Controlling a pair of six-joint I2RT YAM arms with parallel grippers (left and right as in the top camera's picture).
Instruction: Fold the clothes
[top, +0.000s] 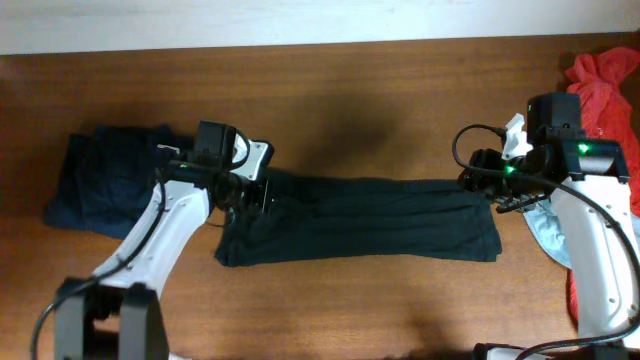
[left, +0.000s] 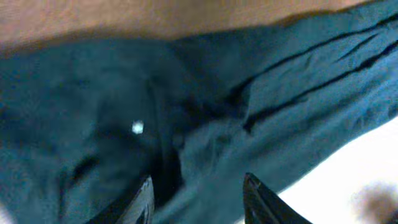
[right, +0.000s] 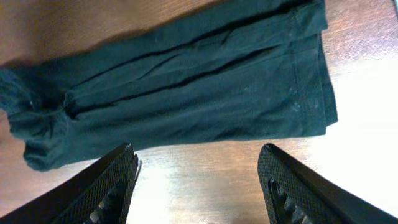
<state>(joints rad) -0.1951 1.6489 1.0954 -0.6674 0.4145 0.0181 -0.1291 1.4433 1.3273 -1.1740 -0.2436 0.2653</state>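
Both grippers are hovering with parted jaws at the two ends of a long, folded shirt.

The black-navy shirt (top: 360, 220) is lying flat as a long band across the middle of the table (top: 350, 90), running left to right, with its hem at the right and its bunched end at the left. The left gripper (left: 198, 190) is hanging over that bunched left end, its jaws standing moderately apart with only cloth showing below them, clamping nothing. The right gripper (right: 196, 162) is hovering at the shirt's right end, its jaws spreading wide over bare wood beside the cloth, holding nothing. A dark navy garment (top: 95, 175) is lying rumpled at the left, a red-orange garment (top: 605, 80) is lying at the far right, and a pale grey-blue garment (top: 545, 235) is showing partly under the right arm.
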